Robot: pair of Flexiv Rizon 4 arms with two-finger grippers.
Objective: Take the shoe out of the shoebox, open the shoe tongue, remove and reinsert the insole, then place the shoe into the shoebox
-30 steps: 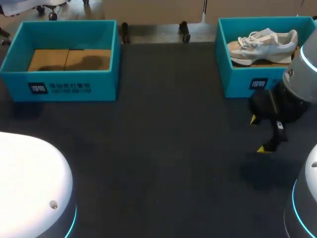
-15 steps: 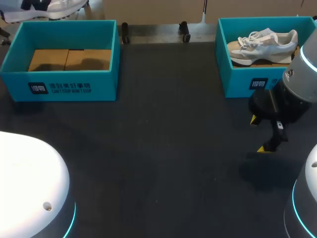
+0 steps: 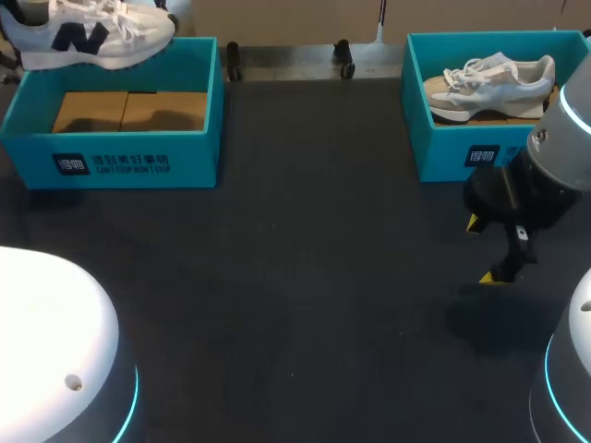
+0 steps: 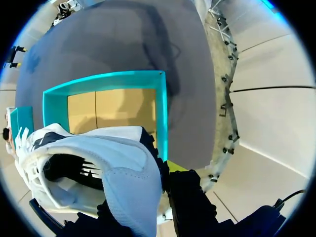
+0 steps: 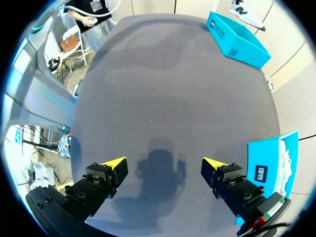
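Risk – white shoe (image 3: pixel 88 32) pinched only at its soft heel by left gripper (image 4: pixel 140 197), over shoebox (image 3: pixel 111 157) – could twist or slip out; right gripper (image 5: pixel 164 164) spread wide above table (image 3: pixel 305 277)

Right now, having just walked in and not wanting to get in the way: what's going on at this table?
The left gripper holds a white shoe with navy markings at its heel end, in the air above the far edge of the left shoebox, whose floor shows only cardboard. The right gripper hangs open and empty above the table, in front of the right shoebox, where a second shoe lies. The white shoe is being lowered towards the left shoebox.
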